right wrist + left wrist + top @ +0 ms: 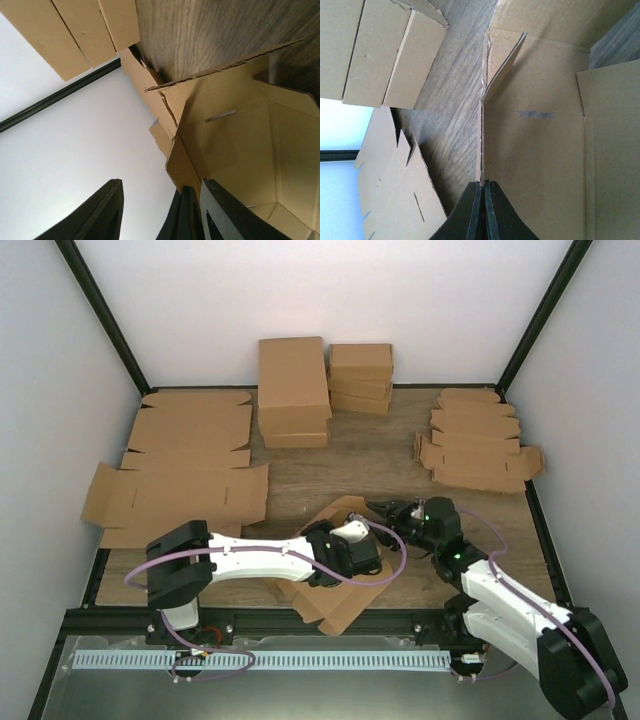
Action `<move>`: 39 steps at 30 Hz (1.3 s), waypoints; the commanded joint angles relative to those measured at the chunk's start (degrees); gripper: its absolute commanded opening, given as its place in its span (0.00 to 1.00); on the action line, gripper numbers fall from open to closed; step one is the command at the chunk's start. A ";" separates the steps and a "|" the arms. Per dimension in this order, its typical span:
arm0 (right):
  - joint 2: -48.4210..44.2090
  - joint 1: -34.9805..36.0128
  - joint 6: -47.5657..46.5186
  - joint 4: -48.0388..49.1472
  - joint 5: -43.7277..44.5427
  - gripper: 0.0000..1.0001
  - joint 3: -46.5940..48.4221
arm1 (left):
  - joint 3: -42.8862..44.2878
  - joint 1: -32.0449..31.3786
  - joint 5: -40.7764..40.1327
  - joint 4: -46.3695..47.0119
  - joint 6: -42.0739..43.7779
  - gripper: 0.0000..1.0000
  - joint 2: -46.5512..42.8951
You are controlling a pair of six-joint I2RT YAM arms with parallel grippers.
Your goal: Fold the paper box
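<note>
Two claws worked the paper box (535,165), left claw (483,182) pinching a wall upright, seemingly for folding, right claw (162,185) open.

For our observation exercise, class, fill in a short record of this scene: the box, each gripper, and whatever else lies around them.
paper box: partly folded, one wall raised, near centre between the arms
left gripper: shut on the raised wall's edge
right gripper: open, at the box's far edge
flat sheets: spread out on the left
stacked boxes: back centre
die-cut stack: back right
</note>
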 commanded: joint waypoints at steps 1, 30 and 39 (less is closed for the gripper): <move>5.04 0.35 1.53 9.80 -2.61 0.44 0.52 | -1.27 -0.99 -0.14 2.31 -2.35 0.04 -1.05; 26.53 0.89 0.52 25.17 -10.25 0.20 3.19 | -2.87 -2.15 -1.19 6.70 -2.04 0.04 -2.96; 25.75 0.88 0.33 23.95 -8.99 0.01 2.56 | -2.59 -2.28 2.37 6.64 -1.98 0.31 -4.10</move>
